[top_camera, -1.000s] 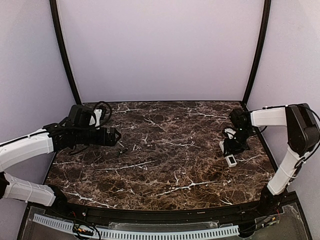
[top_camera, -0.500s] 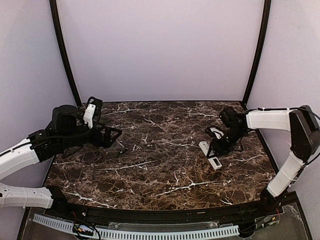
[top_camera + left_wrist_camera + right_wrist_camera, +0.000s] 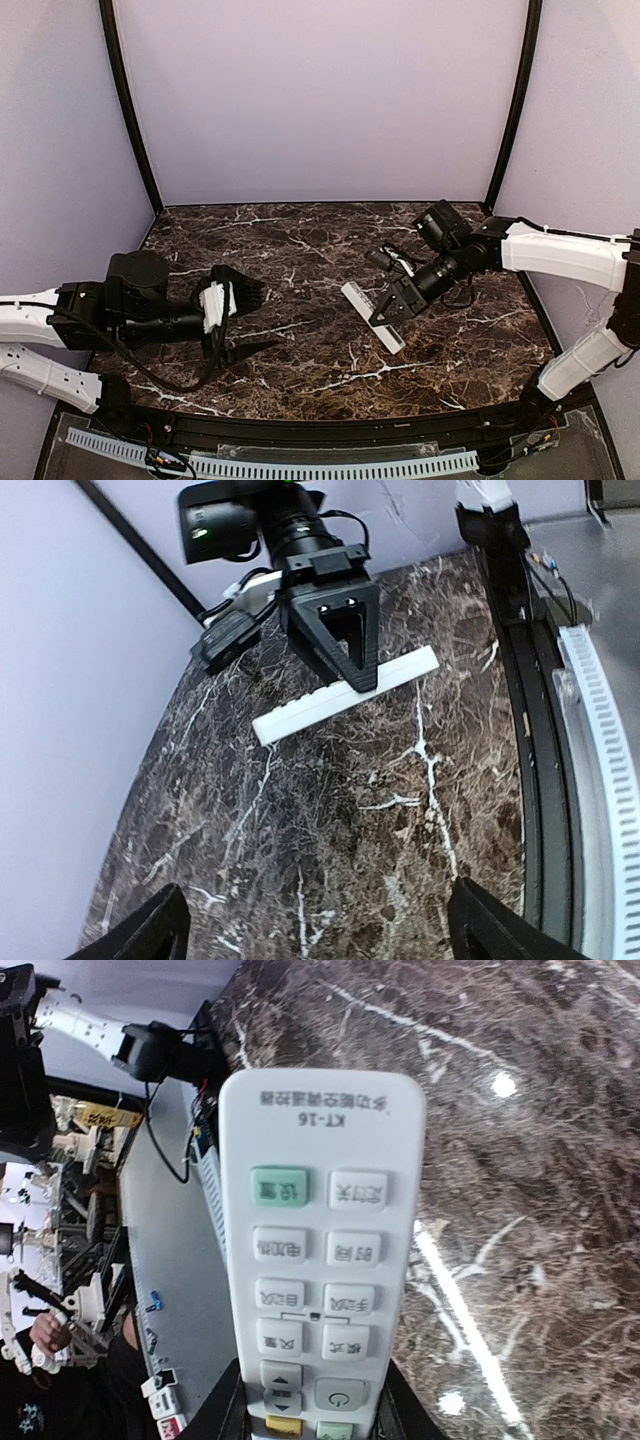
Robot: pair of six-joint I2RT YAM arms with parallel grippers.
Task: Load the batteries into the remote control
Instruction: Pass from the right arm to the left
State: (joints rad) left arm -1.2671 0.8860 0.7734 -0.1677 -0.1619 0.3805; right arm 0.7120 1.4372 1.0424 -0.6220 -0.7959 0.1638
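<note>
In right claw, remote control.

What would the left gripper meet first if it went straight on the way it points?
Likely the remote control, clamped in the right gripper dead ahead of the left gripper; depth is unclear.

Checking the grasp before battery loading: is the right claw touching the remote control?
Touching. Left wrist view shows the right claw closed across the middle of the remote control.

All 3 cams on remote control
</note>
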